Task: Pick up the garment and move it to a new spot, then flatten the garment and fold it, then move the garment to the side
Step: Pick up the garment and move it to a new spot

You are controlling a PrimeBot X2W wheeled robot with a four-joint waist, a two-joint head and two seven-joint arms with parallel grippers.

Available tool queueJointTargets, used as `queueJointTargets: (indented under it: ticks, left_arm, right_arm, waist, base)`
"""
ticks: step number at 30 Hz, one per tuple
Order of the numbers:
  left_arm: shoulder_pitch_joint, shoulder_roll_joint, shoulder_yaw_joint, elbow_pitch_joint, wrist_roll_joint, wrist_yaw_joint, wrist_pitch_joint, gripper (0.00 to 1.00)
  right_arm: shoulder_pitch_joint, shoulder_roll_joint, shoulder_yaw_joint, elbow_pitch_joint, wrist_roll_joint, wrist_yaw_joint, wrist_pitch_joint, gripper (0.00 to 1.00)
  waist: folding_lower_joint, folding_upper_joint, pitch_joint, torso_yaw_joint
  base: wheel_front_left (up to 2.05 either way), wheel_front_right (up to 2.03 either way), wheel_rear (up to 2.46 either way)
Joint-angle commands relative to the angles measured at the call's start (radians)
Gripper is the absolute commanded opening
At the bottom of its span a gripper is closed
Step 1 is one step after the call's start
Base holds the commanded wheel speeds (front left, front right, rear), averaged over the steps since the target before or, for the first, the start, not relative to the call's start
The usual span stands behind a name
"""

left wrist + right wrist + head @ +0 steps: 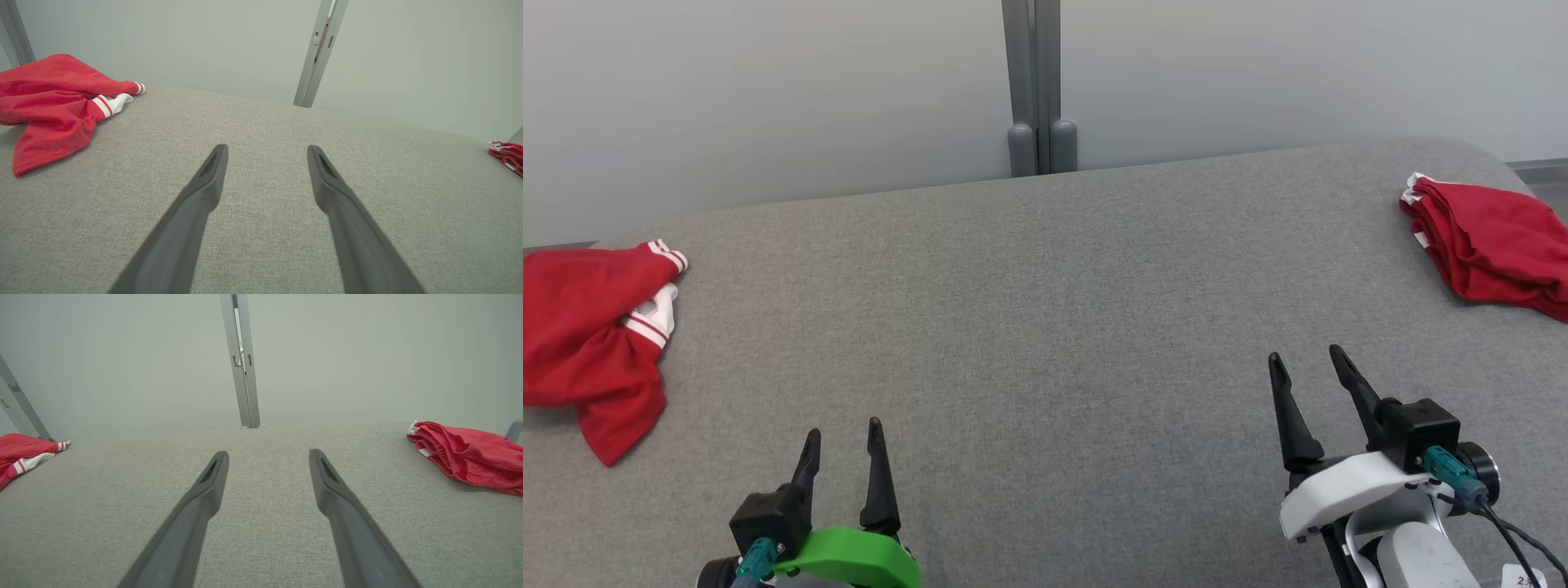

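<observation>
Here's the crumpled red garment (592,335), heaped at the far left edge of the grey cushioned surface (1045,327), well apart from both grippers. It's soft red knit, bunched in loose folds with one corner trailing toward the robot, and a white striped trim (658,314) pokes out on its inner side. Nothing is holding it, it just lies slumped where it sits, and by the look of it this is the one waiting to be picked up.

Over at the far right edge lies a second red garment (1490,245), the same cloth with a bit of white at its far corner. This one is gathered into a tighter, layered bundle, which reads as a piece already dealt with and set aside, though that's my judgement.

Between them is a wide run of bare woven upholstery, slightly rounded at the back edge, probably kept free as the flattening spot.

Left gripper (844,427) low at the near left, green bracket behind it, its two long dark tapered fingers spread apart with nothing between them. Right gripper (1304,353) near right on a white bracket, fingers likewise parted and empty. Both point up the surface, poised rather than committed.

Behind it all, a grey metal post (1037,82) against a plain pale wall (768,98)
</observation>
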Motion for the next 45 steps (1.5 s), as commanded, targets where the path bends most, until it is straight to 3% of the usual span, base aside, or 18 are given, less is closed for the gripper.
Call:
queueJointTargets:
  ticks: [1,9,22,28,35,45]
  left_arm:
    - [-0.003,0.0,0.0,-0.003,-0.005,0.0,-0.003,1.0]
    - [-0.02,0.001,-0.012,-0.009,-0.011,0.003,-0.003,1.0]
    - [-0.056,0.001,-0.003,-0.024,0.018,-0.002,-0.002,1.0]
    - [-0.053,0.001,0.008,-0.027,0.02,-0.006,-0.002,1.0]
    - [-0.051,0.001,0.009,-0.032,0.011,-0.005,-0.002,1.0]
    - [-0.061,0.001,0.034,-0.054,0.008,0.002,-0.002,1.0]
  right_arm:
    - [0.013,-0.002,-0.003,-0.006,-0.014,-0.001,0.005,1.0]
    - [0.026,-0.002,-0.029,-0.019,-0.041,-0.001,0.011,1.0]
    - [0.005,-0.002,-0.042,-0.043,-0.031,-0.001,0.002,1.0]
    - [-0.006,-0.003,-0.018,-0.033,-0.024,-0.001,0.001,1.0]
    - [-0.016,-0.003,0.003,-0.021,-0.016,-0.001,-0.001,1.0]
    - [-0.036,-0.003,0.006,-0.033,-0.029,-0.001,0.001,1.0]
  waist:
    - [0.0001,0.0,0.001,0.002]
    - [0.0001,0.0,0.01,0.063]
    - [0.0001,0.0,0.048,0.392]
    - [0.0001,0.0,0.056,0.502]
    - [0.0001,0.0,0.057,0.552]
    - [0.0001,0.0,0.088,0.532]
  base:
    - [0.0,0.0,0.0]
    - [0.0,0.0,0.0]
    - [0.0,0.0,0.0]
    - [0.0,0.0,0.0]
    - [0.0,0.0,0.0]
    - [0.0,0.0,0.0]
